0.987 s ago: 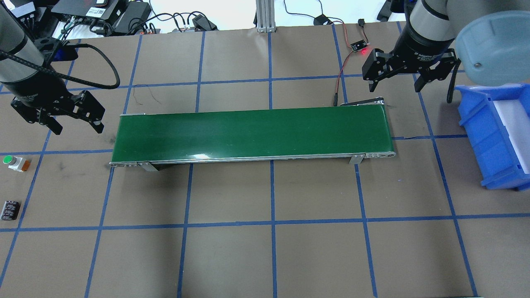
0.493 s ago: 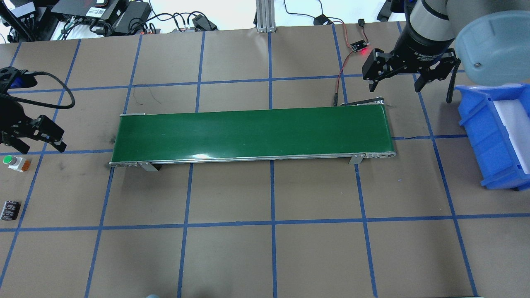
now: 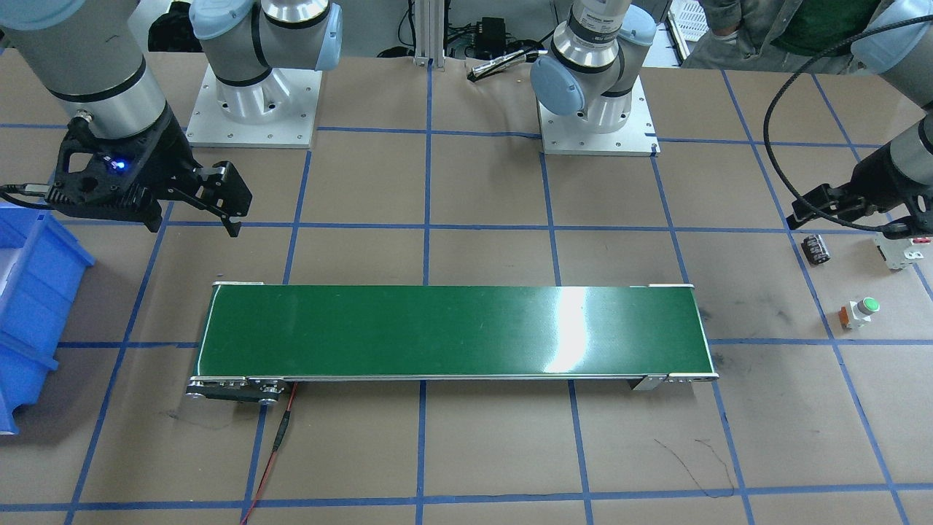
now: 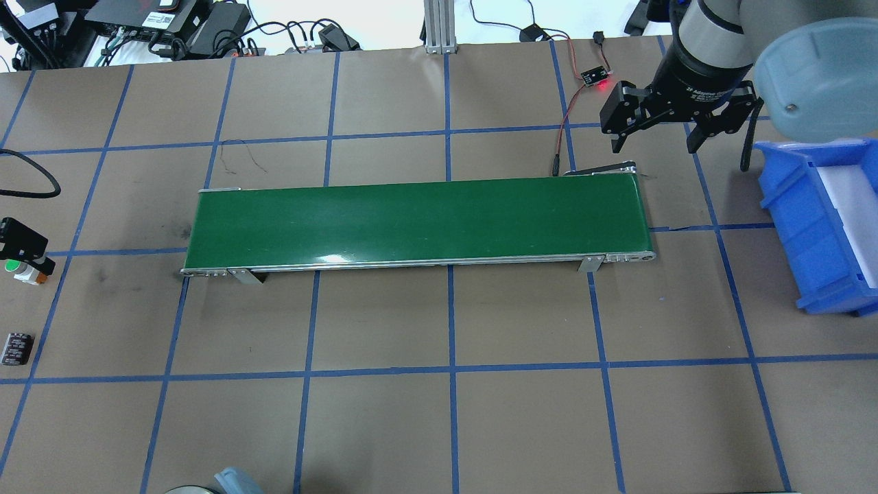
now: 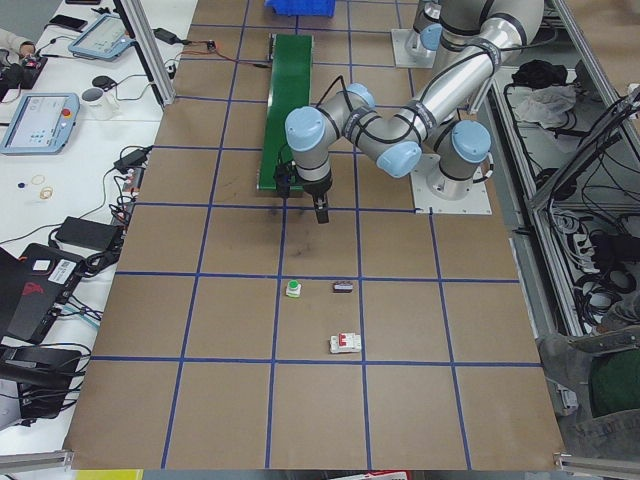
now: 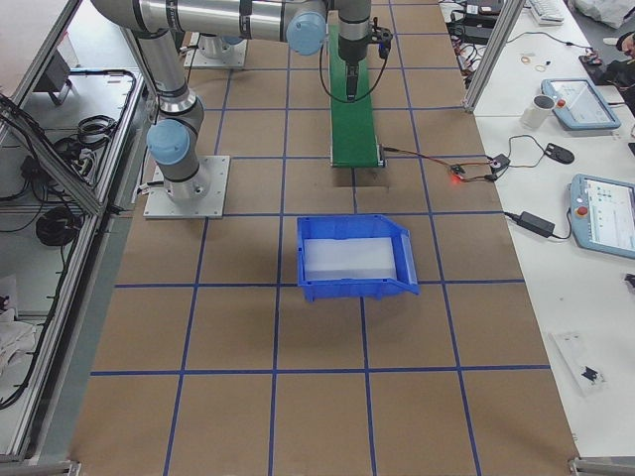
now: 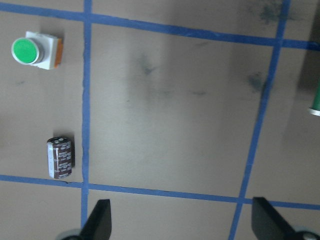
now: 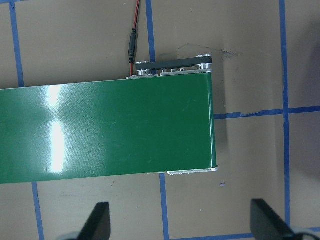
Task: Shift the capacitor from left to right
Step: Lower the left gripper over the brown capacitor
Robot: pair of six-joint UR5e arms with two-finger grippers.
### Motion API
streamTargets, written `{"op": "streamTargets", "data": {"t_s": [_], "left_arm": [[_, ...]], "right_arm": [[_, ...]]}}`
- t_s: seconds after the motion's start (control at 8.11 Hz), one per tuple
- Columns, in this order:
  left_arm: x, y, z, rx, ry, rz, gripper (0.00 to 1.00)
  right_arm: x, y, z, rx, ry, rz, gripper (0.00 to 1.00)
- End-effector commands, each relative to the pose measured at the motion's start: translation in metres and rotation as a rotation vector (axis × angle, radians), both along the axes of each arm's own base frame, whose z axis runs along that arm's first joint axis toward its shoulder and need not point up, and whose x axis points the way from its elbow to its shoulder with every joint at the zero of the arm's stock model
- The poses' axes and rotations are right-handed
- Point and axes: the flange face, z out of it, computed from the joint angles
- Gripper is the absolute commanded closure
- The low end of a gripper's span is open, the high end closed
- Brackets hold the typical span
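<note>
The capacitor [image 4: 15,348] is a small black cylinder lying on its side on the brown table at the far left. It also shows in the front view [image 3: 816,248] and the left wrist view [image 7: 60,158]. My left gripper [image 3: 844,224] is open and empty, hovering above the table near the capacitor. In the left wrist view [image 7: 181,210] the capacitor lies outside its left finger. In the overhead view only one of its fingers [image 4: 24,239] shows at the frame edge. My right gripper [image 4: 655,140] is open and empty above the belt's right end [image 8: 180,212].
A green conveyor belt [image 4: 418,219] runs across the table's middle. A white push button with a green cap [image 4: 26,273] and a white circuit breaker [image 3: 904,254] lie near the capacitor. A blue bin [image 4: 816,226] stands at the right.
My left arm has swung left and toward the near side, mostly leaving the overhead view, and now hangs over the push button area. The right arm has not moved.
</note>
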Motion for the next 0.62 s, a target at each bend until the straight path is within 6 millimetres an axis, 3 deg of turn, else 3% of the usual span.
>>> {"op": "streamTargets", "data": {"t_s": [0.0, 0.49], "left_arm": [[0.049, 0.006, -0.029, 0.009, -0.012, 0.078, 0.00], [0.054, 0.017, -0.034, 0.099, -0.056, 0.257, 0.00]], "right_arm": [[0.000, -0.001, 0.002, -0.007, 0.001, 0.003, 0.00], [0.000, 0.000, 0.001, -0.005, -0.001, -0.001, 0.00]]}}
